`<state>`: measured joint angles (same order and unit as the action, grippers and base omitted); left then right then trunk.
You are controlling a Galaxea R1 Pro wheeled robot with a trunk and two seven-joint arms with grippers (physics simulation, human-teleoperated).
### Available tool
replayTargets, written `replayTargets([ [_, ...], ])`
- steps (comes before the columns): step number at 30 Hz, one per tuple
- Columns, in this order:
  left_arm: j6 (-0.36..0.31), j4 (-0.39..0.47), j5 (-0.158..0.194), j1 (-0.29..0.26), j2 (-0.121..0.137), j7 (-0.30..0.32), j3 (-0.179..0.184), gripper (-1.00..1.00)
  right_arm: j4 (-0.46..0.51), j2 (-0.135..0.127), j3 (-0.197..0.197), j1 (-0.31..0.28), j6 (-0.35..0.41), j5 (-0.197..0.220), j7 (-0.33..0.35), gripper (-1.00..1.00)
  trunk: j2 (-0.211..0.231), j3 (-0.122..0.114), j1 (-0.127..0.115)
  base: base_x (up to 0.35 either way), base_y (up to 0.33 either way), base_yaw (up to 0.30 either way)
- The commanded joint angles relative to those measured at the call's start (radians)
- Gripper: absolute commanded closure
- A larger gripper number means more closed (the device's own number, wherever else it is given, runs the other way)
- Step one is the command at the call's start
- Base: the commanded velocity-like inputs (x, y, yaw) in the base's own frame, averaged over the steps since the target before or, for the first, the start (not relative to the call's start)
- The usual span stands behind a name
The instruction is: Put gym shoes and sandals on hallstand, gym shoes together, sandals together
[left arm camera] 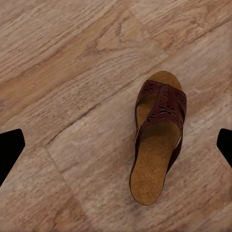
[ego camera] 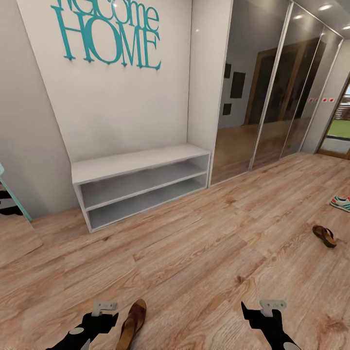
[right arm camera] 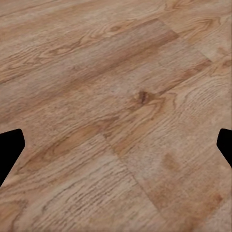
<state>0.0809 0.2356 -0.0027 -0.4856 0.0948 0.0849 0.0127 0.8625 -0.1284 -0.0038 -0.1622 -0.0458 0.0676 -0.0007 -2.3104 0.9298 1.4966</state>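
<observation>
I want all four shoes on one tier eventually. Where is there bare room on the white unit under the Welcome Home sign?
Both open tiers of the white unit look bare end to end, as does its flat top, bordered by the wall behind and the mirrored wardrobe at its right end. Nothing is crowded; the nearest sandal lies on the floor beside the left gripper.

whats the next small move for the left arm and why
Probably lower the left gripper toward the near sandal: it lies flat on the corridor floor between the open jaws, slightly off-centre, so nudge sideways while descending. Nothing is held yet.
</observation>
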Motion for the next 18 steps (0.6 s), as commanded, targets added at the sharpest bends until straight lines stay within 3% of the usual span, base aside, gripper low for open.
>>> replayTargets([
  [1, 0.003, -0.001, 0.000, -0.001, 0.000, 0.002, 0.001, -1.00, 0.000, 0.000, 0.001, 0.000, -0.003, 0.007, 0.000, -1.00, -0.008, 0.004, 0.004, 0.000, 0.000, 0.000],
  [8, 0.003, -0.001, 0.000, -0.001, 0.000, 0.002, 0.001, -1.00, 0.000, 0.000, 0.000, 0.000, -0.003, 0.008, -0.001, -1.00, -0.057, 0.028, 0.031, 0.000, 0.000, -0.041],
  [18, 0.004, -0.001, -0.001, 0.000, -0.002, 0.003, 0.003, -1.00, -0.003, 0.001, -0.001, 0.000, -0.003, 0.007, 0.000, -1.00, -0.127, 0.070, 0.069, 0.000, 0.000, -0.159],
])
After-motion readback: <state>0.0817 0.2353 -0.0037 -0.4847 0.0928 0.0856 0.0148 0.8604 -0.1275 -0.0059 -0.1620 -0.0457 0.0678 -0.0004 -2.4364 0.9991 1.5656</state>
